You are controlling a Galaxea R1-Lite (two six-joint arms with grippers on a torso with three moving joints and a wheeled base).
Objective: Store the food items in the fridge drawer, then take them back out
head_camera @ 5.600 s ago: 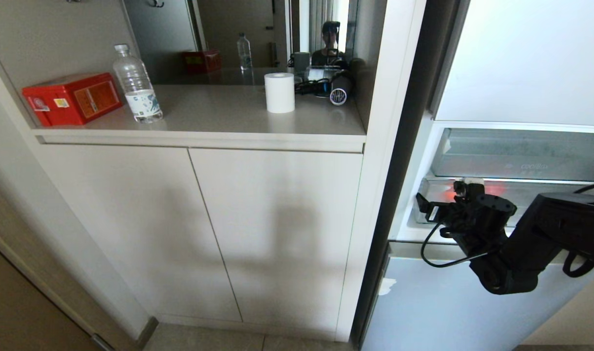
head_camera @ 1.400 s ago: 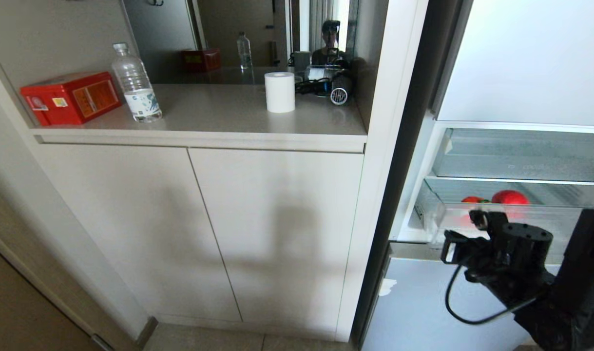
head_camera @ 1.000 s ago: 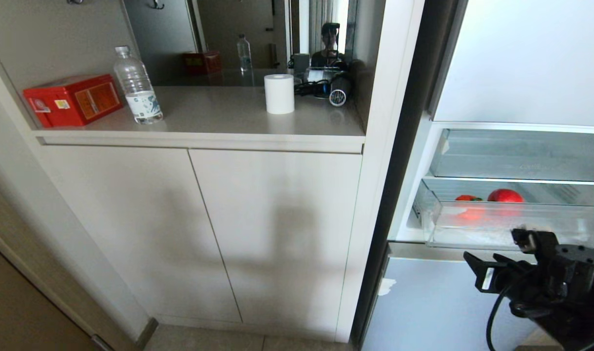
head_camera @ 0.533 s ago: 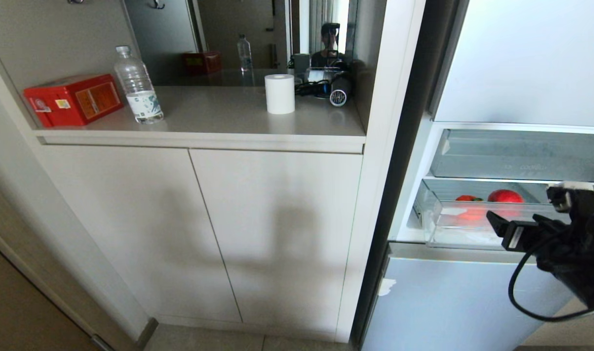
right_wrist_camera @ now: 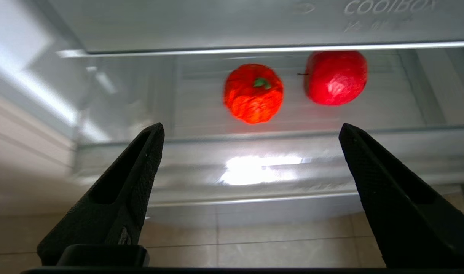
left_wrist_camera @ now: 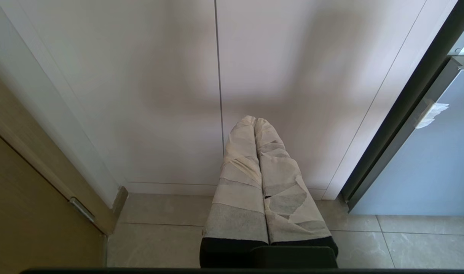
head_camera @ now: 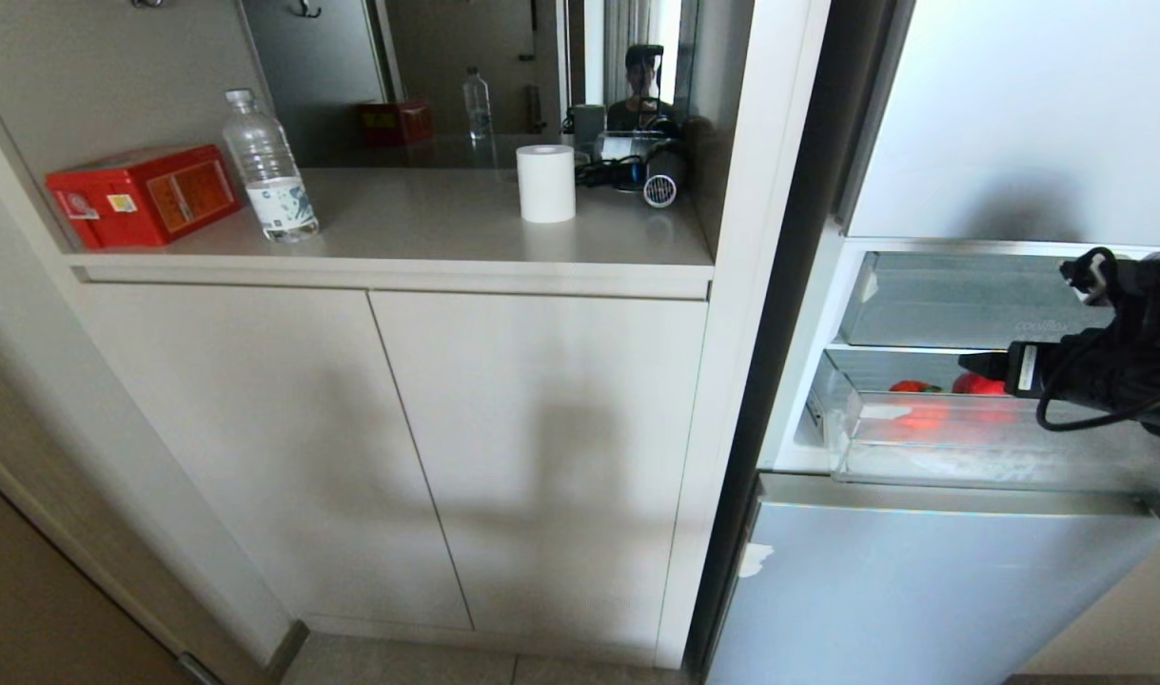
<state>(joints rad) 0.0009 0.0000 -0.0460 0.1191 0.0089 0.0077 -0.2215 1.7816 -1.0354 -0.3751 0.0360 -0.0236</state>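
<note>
Inside fridge drawer (right_wrist_camera: 254, 163): orange-red fruit (right_wrist_camera: 253, 93) beside red fruit (right_wrist_camera: 336, 77); right end effector (right_wrist_camera: 251, 152) wide apart, empty, just outside.

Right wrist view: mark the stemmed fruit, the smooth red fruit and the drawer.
Stemmed fruit (right_wrist_camera: 253, 95), right wrist view, middle of its orange-red skin.
Smooth red fruit (right_wrist_camera: 336, 78), right wrist view, centre of its face.
Drawer (right_wrist_camera: 201, 156), right wrist view, clear front wall.

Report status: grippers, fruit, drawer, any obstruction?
Right gripper open, empty, facing pulled-out fridge drawer. Left gripper shut, parked by the cabinet. Orange-red fruit and red fruit inside, apart. Nothing blocking.
</note>
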